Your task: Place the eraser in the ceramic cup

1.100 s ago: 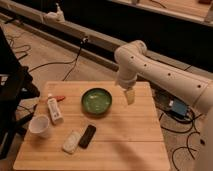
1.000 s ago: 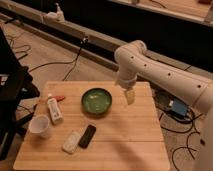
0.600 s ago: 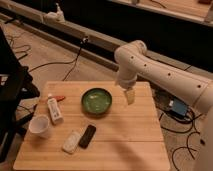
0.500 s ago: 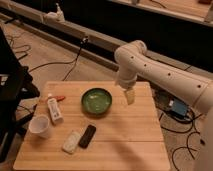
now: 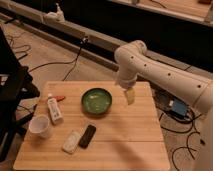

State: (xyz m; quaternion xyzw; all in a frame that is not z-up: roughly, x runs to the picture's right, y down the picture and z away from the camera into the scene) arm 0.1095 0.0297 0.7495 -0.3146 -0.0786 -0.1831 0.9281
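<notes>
The black eraser (image 5: pixel 87 136) lies flat on the wooden table (image 5: pixel 125 135), near the front, next to a pale whitish-grey block (image 5: pixel 71 141) on its left. The white ceramic cup (image 5: pixel 40 127) stands upright at the table's left front. My gripper (image 5: pixel 130 96) hangs from the white arm over the table's back right, to the right of the green bowl (image 5: pixel 96 100). It is far from both the eraser and the cup and nothing shows in it.
A white tube (image 5: pixel 54 110) lies left of the bowl, with a small red and orange item (image 5: pixel 56 98) behind it. Cables run over the floor behind the table. A blue box (image 5: pixel 177 108) lies on the floor at the right. A dark frame stands at the left.
</notes>
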